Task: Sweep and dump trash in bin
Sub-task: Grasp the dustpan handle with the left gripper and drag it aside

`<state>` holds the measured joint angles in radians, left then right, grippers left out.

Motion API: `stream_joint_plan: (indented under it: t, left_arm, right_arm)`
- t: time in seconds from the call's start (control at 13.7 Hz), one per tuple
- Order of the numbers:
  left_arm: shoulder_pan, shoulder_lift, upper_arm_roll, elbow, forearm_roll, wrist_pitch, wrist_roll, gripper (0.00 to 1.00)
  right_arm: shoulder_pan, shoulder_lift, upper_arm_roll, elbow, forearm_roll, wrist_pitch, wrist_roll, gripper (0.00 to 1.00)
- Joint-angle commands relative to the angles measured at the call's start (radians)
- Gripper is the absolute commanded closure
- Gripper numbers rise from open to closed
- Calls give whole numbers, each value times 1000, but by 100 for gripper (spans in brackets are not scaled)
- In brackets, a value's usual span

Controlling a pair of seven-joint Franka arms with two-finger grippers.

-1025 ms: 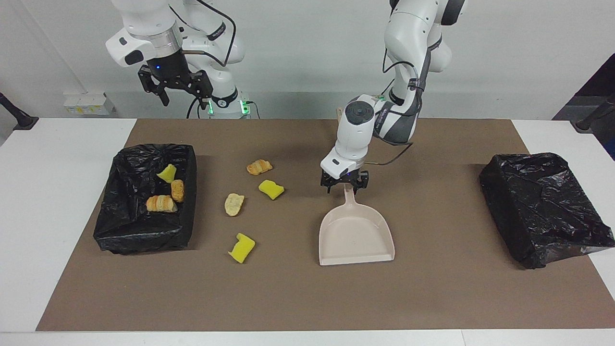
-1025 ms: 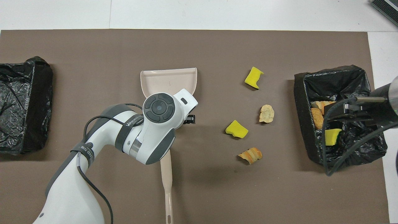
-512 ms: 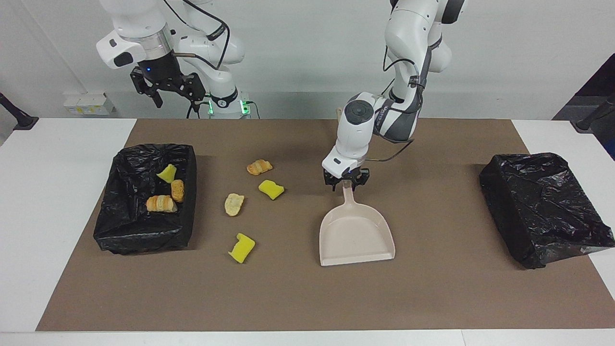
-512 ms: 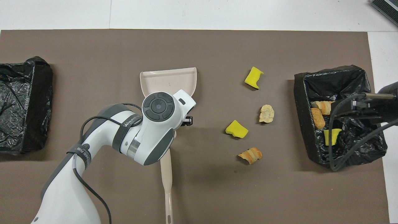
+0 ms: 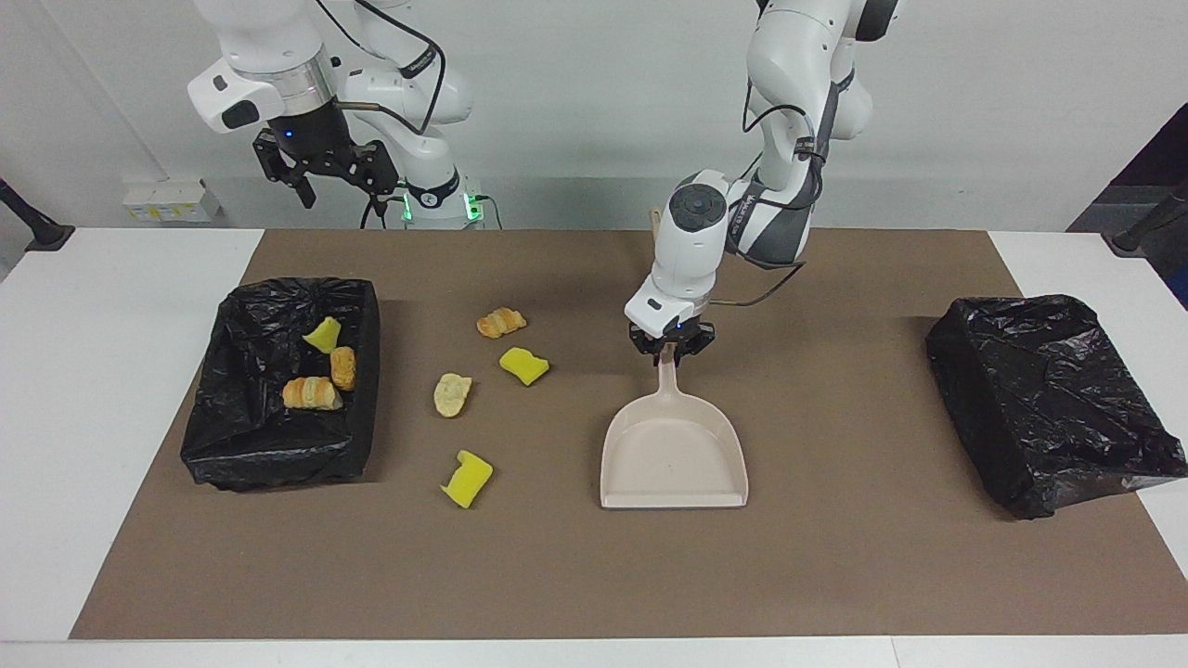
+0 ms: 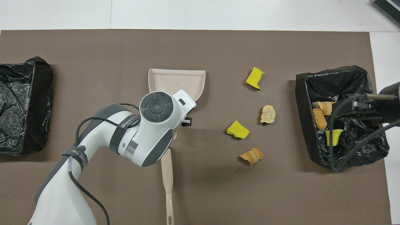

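At the middle of the tabletop, on the brown mat, the left end effector was clamped on the handle of the beige dustpan, its fingertips drawn together around the thin stem just above the scoop. That grip probably served to steer the pan toward the loose trash, which lay toward the right arm's end of the tabletop; the scoop's open mouth faced away from the robots, so it seemed to need turning before it could catch anything. The pan rested flat on the mat or barely off it; which one could not be told.

The right end effector waited high up, over the middle of the tabletop's depth and close to the filled bin, fingers spread apart and holding nothing, presumably kept clear of the sweep.

Counted, the trash came to seven pieces. Four lay loose on the mat between dustpan and filled bin: two yellow sponge chunks and two pastries. Three sat inside that bin: one sponge chunk and two pastries. There were two bins lined with black bags; the second bin, at the left arm's end, showed no trash. There was one dustpan
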<state>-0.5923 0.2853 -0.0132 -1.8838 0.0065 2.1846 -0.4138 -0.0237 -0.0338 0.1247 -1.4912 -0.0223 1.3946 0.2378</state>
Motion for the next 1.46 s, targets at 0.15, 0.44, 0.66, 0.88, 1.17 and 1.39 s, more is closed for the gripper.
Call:
stream_joint_plan:
  t: [0.15,0.44,0.66,0.88,1.17,1.39]
  left_arm:
    - [80,-35,15,17,12,-44,299,100]
    - [196,-15,15,141,15,-138,412,100]
    - [316,-14,15,205,49,-193,679,100]
    - [441,-14,15,233,52,-242,1002,100]
    - [538,-9,16,241,62,-263,1470,100]
    - [586,-18,15,204,89,-249,1807,100]
  right_arm:
    - [-13,-20,7,-26,24,21,-31,0]
    - [-18,-18,7,-24,24,18,-32,0]
    - [-18,-18,7,-24,24,17,-32,0]
    - [-7,-17,10,-21,24,23,-29,0]
    - [-1,-18,23,-20,24,20,-32,0]
    - [71,-26,27,-24,24,21,-15,0]
